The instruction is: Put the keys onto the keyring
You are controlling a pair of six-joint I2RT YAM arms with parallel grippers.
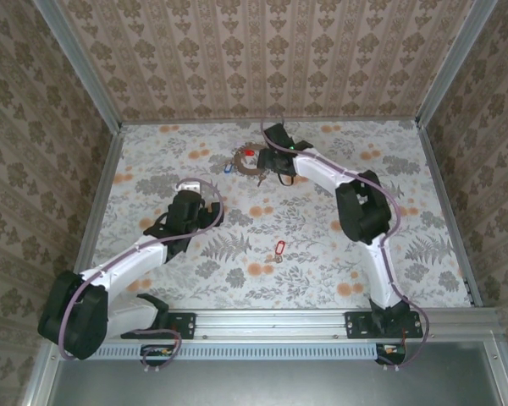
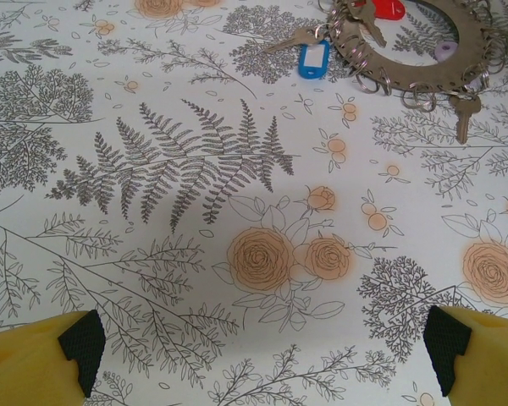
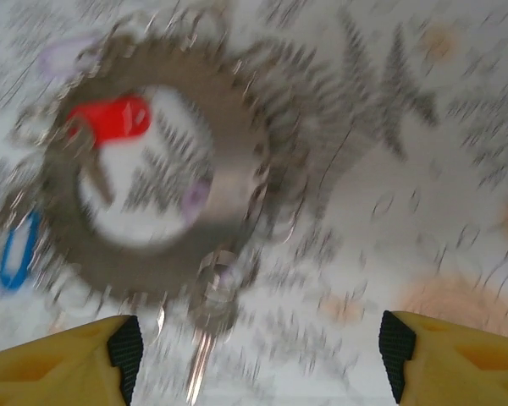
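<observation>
Seeing keyring (image 2: 411, 72) near the table's (image 1: 423, 254) far edge, about centre, with a red-tag key (image 2: 388, 8) and a blue-tag key (image 2: 311, 61) at it. One loose key (image 1: 279, 248) with a red tag lies mid-table, well apart. Over the ring: right gripper (image 3: 258, 355), jaws spread, nothing clamped, view blurred. Toward the left edge: left gripper (image 2: 262, 347), jaws released wide, empty.
</observation>
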